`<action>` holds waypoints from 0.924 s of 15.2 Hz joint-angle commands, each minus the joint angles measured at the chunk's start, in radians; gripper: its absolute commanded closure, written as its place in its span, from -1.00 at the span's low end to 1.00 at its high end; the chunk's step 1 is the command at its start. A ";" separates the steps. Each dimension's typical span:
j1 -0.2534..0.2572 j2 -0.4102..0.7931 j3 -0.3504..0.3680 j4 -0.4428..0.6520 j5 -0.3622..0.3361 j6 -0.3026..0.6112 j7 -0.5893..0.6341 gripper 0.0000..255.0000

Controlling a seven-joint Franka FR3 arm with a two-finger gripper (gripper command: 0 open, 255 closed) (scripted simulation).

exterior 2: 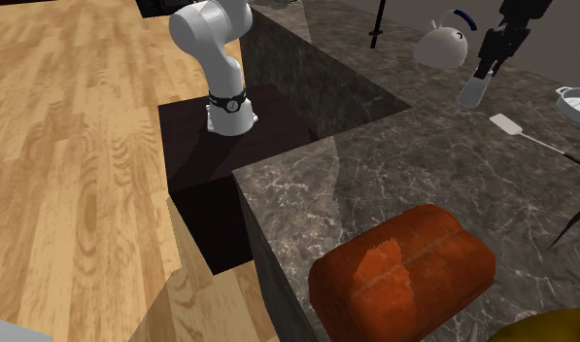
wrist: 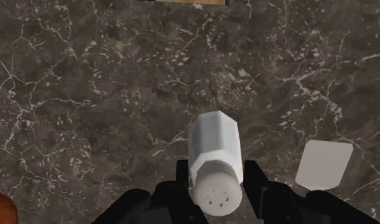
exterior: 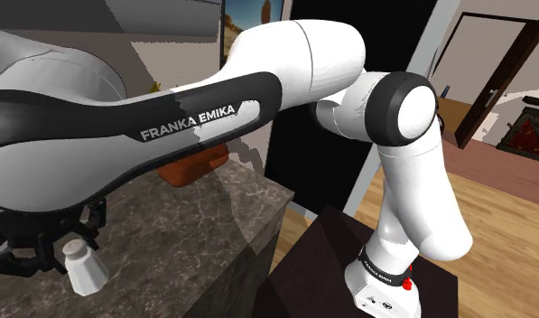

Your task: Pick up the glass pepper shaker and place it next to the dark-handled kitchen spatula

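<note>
Firmly, the claw [wrist: 216, 173] gripped the white pepper shaker [wrist: 214, 143] near its holed cap, a black finger pressed against each side. Whether the shaker's base touched the dark marbled counter [wrist: 86, 95] could not be told. The spatula [wrist: 324, 164] lay flat with its pale blade just beside the shaker. Well apart, a reddish-brown loaf [exterior 2: 404, 272] sat on the counter.

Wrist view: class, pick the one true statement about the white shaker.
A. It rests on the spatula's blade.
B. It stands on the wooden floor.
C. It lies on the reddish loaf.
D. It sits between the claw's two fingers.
D: the white shaker is clasped near its holed cap between the claw's black fingers, with the dark marbled counter behind it.
</note>
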 commanded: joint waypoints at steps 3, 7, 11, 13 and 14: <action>0.080 0.102 -0.011 0.126 -0.032 -0.030 0.039 1.00; 0.071 0.106 -0.013 0.076 -0.036 0.020 0.049 1.00; 0.064 0.114 -0.016 0.033 -0.042 0.067 0.060 1.00; 0.061 0.119 -0.018 0.015 -0.045 0.089 0.065 1.00; 0.060 0.122 -0.019 0.006 -0.047 0.100 0.067 1.00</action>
